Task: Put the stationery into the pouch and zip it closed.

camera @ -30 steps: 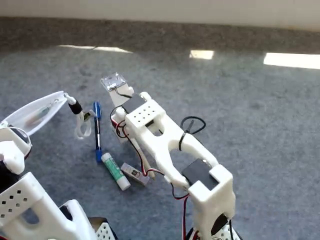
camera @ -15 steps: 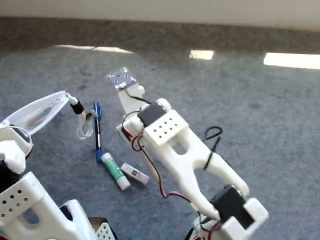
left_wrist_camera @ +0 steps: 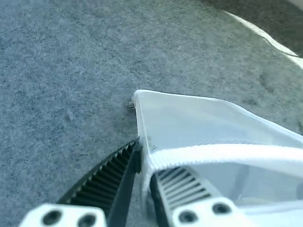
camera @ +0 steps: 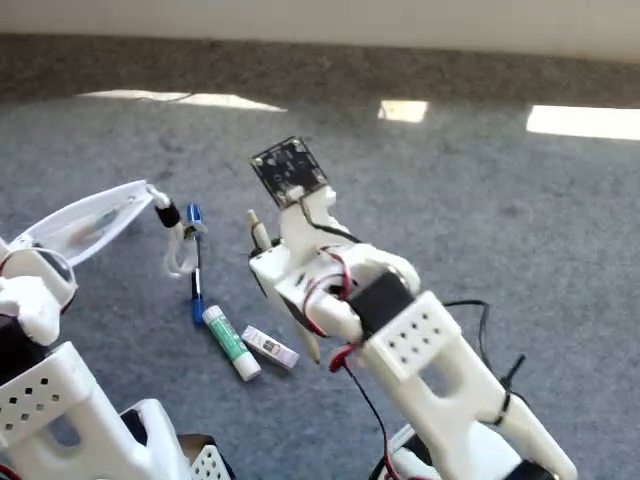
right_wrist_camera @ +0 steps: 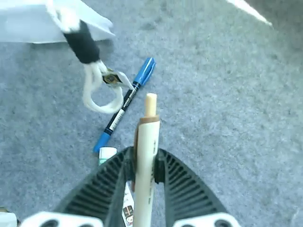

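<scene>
Rising off the grey carpet (camera: 480,200) over the last second, my right gripper (right_wrist_camera: 142,158) now clamps a beige plastic pen (right_wrist_camera: 147,132) upright between its jaws. My left gripper (left_wrist_camera: 142,156) pinches the translucent white mesh pouch (camera: 90,218), held up at left. I judge loading is under way: next, carry this pen left into the pouch opening. A blue pen (camera: 195,270), a green-and-white glue stick (camera: 228,342) and a small eraser (camera: 268,347) wait on the carpet.

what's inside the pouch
Through the clear wall of the pouch, a faint coloured shape shows, too blurred to name. The rest is hidden by its mesh side and the left gripper.
</scene>
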